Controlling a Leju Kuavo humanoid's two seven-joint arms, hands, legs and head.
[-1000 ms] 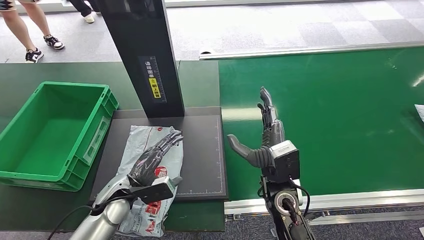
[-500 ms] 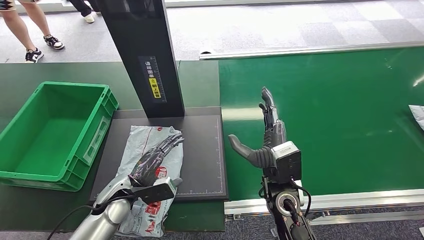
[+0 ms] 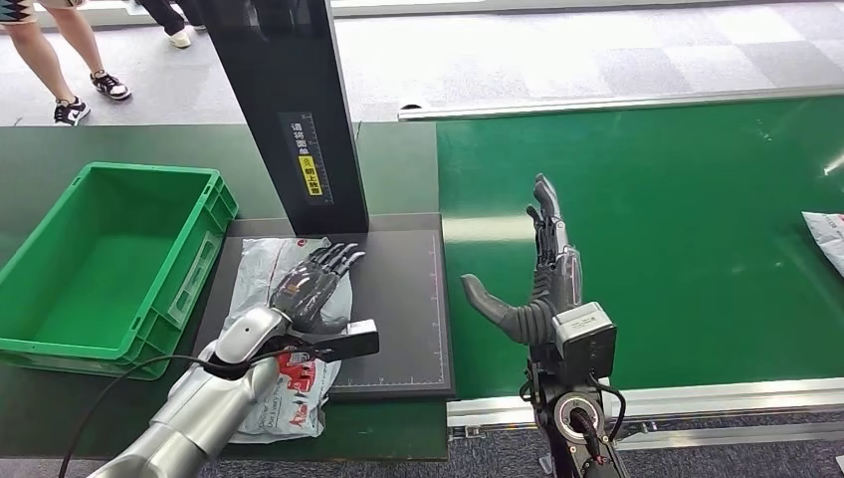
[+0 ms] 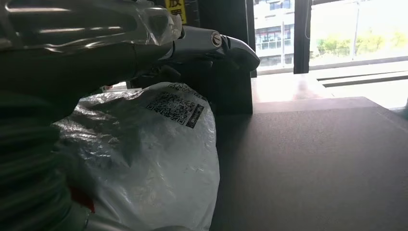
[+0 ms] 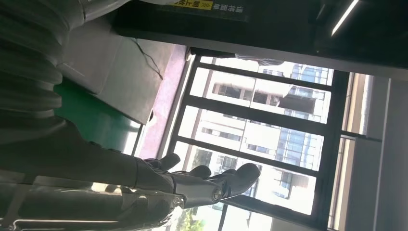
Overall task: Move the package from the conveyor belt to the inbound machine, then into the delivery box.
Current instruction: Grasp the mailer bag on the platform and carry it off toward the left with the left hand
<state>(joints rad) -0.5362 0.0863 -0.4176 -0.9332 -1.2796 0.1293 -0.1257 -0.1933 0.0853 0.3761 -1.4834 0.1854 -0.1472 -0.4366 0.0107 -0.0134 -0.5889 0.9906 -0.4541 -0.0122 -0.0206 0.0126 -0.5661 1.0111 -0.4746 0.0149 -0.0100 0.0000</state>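
Package point(image 3: 261, 299) flat on black scan plate point(image 3: 398, 299) of inbound machine, near end overhanging plate's front edge. Left hand point(image 3: 311, 289) lies on package, fingers stretched toward 1 o'clock; actual grasp cannot tell. Machine column point(image 3: 289, 110) just past fingertips at 12. Green delivery box point(image 3: 109, 259) at 9 o'clock, rim beside plate's edge. Right hand point(image 3: 537, 289) spread wide, holding nothing, above conveyor belt point(image 3: 697, 249). Second parcel point(image 3: 826, 237) at belt's 3 o'clock edge.
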